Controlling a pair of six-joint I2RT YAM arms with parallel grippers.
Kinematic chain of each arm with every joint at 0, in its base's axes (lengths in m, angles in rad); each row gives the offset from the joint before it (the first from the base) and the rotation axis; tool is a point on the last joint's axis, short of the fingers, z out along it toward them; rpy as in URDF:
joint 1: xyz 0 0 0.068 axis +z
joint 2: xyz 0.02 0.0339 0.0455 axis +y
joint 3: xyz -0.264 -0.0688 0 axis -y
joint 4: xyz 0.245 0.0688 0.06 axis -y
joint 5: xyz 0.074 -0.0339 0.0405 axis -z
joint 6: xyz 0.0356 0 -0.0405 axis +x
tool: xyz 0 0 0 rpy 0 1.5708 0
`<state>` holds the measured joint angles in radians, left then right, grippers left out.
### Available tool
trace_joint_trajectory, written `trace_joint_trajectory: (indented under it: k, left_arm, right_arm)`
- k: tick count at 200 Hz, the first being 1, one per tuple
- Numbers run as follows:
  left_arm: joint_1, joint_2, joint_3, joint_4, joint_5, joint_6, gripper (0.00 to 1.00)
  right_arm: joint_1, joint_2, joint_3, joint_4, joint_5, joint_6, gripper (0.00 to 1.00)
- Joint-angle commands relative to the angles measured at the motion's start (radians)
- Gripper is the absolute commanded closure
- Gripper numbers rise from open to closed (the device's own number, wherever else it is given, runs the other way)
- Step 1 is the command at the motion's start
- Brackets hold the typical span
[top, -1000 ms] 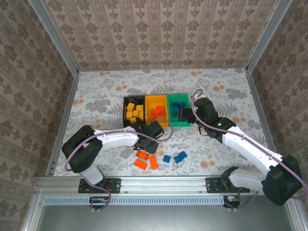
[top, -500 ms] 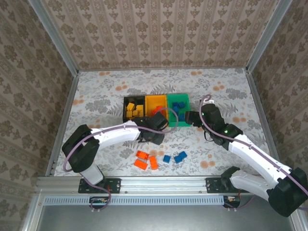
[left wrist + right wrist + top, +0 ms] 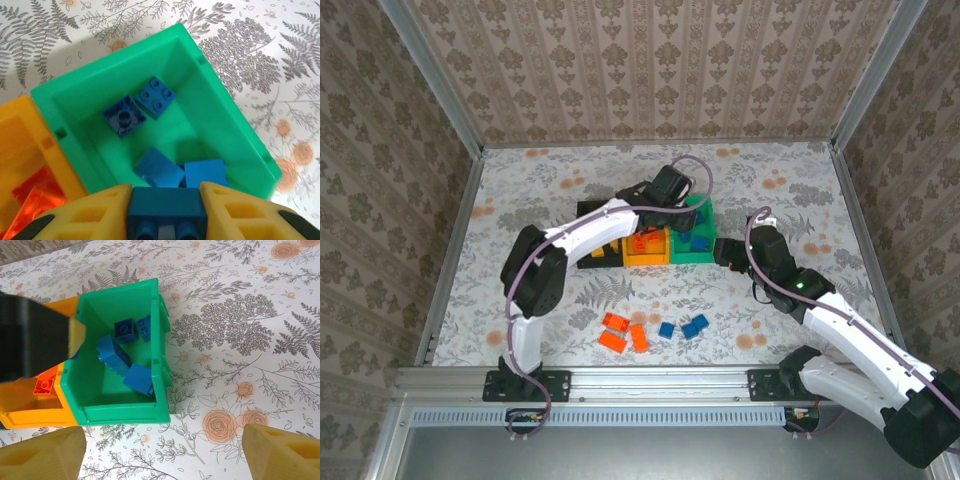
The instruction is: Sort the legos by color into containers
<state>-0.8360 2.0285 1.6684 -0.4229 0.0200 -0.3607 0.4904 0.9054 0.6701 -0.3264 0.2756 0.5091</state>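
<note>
Left wrist view: a blue brick (image 3: 166,206) is clamped in the left gripper (image 3: 165,199) above the green bin (image 3: 235,130), where 4 blue legos (image 3: 155,96) lie. Release is judged the step in hand; parting the jaws is called for next. The right gripper (image 3: 162,440) is spread wide, empty, beside that bin. 6 loose legos (image 3: 640,338) wait near the table's (image 3: 520,200) near edge.

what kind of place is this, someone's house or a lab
Most likely a robot test booth, dressed to look homely: a left arm and right arm bolted to a metal rail, wallpapered panels as walls, and a flowery table.
</note>
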Motion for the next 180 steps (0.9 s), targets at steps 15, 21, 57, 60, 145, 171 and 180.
trace_joint_trajectory:
  k: [15,21,57,60,145,171,180]
  left_arm:
    - [0.003,0.057,0.128,-0.02,0.056,0.007,0.39]
    - [0.004,0.056,0.135,-0.015,0.061,0.001,0.32]
    - [0.003,-0.038,0.09,0.031,0.076,-0.017,0.08]
    - [0.003,-0.05,0.079,0.035,0.077,-0.018,0.08]
    - [-0.062,-0.56,-0.534,-0.025,0.033,-0.103,0.0]
    - [-0.098,-0.698,-0.706,-0.153,-0.039,-0.156,0.0]
    - [-0.105,-0.74,-0.75,-0.191,-0.047,-0.177,0.0]
  right_arm:
    - [-0.008,-0.02,-0.013,-0.036,0.018,0.017,0.17]
    - [-0.009,-0.02,-0.012,-0.037,0.017,0.017,0.16]
    - [-0.009,-0.024,-0.012,-0.034,0.01,0.018,0.16]
    - [-0.009,-0.023,-0.013,-0.033,0.007,0.018,0.16]
    - [-0.009,0.009,-0.035,0.011,-0.056,0.011,0.15]
    - [-0.009,0.022,-0.046,0.035,-0.07,0.018,0.15]
    - [-0.009,0.026,-0.05,0.046,-0.075,0.019,0.15]
